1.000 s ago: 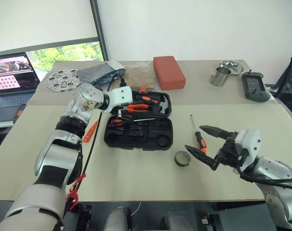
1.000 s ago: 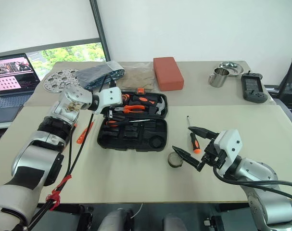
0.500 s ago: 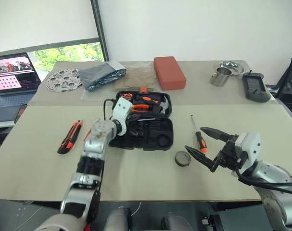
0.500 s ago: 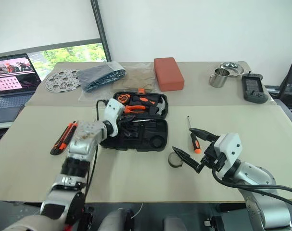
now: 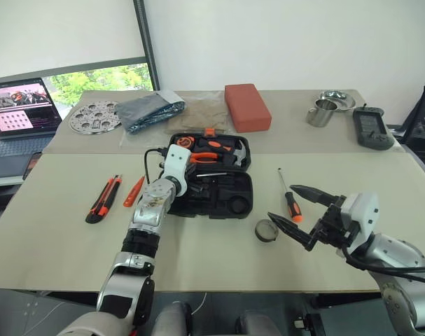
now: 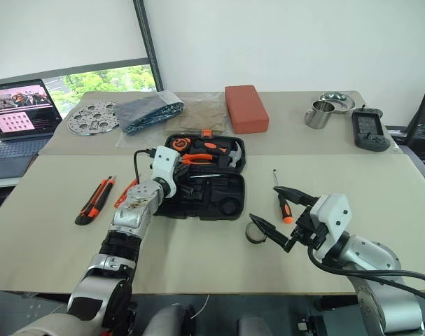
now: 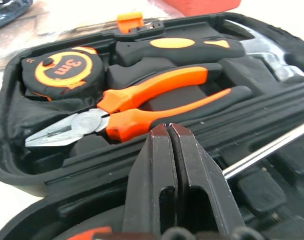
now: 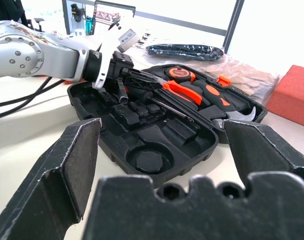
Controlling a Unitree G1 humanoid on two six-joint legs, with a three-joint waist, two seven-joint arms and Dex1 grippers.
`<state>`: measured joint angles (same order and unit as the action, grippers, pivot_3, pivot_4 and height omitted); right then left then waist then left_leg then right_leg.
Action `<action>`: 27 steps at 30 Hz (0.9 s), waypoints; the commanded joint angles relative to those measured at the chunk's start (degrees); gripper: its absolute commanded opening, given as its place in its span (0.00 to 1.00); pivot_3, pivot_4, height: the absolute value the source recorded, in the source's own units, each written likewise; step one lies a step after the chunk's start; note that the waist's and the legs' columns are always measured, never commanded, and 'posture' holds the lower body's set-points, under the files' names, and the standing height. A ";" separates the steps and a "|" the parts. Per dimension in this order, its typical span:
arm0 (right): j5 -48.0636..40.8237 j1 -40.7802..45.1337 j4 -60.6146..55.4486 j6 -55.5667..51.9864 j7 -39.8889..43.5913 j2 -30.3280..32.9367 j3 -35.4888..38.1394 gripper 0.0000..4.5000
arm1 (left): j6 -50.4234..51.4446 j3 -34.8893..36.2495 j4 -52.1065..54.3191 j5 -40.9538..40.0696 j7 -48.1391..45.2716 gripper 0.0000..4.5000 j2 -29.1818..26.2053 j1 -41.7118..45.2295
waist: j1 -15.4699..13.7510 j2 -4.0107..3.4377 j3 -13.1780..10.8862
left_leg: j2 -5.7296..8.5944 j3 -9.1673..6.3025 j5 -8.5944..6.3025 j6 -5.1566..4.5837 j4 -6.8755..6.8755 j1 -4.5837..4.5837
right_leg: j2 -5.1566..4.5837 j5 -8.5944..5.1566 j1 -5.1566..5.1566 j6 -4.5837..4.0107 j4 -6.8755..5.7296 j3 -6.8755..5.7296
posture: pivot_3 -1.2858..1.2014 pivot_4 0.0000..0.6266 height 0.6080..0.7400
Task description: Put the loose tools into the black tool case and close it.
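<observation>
The black tool case (image 5: 234, 201) lies open mid-table, its orange latch (image 7: 129, 20) at the far edge. One long screwdriver rests inside, its shaft (image 7: 272, 148) running across the case. My left gripper (image 5: 187, 175) hovers low over the case's left part, shut, with nothing seen between its fingers (image 7: 161, 165). Left of the case lie the utility knife (image 5: 103, 199) and the small orange screwdriver (image 5: 134, 191). To the right lie another long screwdriver (image 5: 288, 197) and the grey roll (image 5: 267, 230). My right gripper (image 5: 281, 202) hangs open just above that screwdriver and the roll.
Pliers (image 7: 157, 100), a tape measure (image 7: 61, 74) and a hammer (image 5: 230, 148) sit in the case's far half. At the back stand a red-orange block (image 5: 246, 106), a steel cup (image 5: 321, 110), a grey handheld device (image 5: 371, 127), a dark bag (image 5: 150, 108), a perforated disc (image 5: 93, 115) and a laptop (image 5: 19, 112).
My left arm has dropped from high over the case to low over it, rolled at the wrist, and its gripper has shut. The right arm has not moved.
</observation>
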<state>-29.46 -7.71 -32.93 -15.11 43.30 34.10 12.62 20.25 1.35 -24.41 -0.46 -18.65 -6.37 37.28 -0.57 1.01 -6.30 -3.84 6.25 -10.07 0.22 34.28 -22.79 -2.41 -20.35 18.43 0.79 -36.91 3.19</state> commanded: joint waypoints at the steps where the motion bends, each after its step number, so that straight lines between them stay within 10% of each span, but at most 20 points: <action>1: -0.45 1.17 -1.36 1.21 0.07 0.48 0.74 1.00 | 3.00 2.76 -1.63 -3.21 2.11 0.03 1.27 0.44 | 0.00 0.02 -0.01 | 0.00 0.00 0.00 0.00 0.00 0.01 | 0.00 0.00 -0.02 0.00 0.00 0.00 | 0.52 0.24 1.00; 27: -0.42 0.74 -0.91 1.84 1.09 0.52 0.88 1.00 | 4.35 -10.87 -14.27 4.94 -2.11 0.03 -6.25 -3.96 | 1.17 -0.26 0.86 | 0.01 0.12 -0.06 -0.05 -0.17 0.66 | -0.04 -0.02 -0.47 0.02 0.02 0.28 | 0.52 0.24 1.00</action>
<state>-29.45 -7.75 -32.83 -15.08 43.95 34.19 12.59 21.37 -6.28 -29.31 1.96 -19.81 -12.11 38.07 0.61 0.75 -5.43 -3.83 6.36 -10.14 0.15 34.09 -22.07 -2.46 -20.37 17.90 0.81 -36.87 3.48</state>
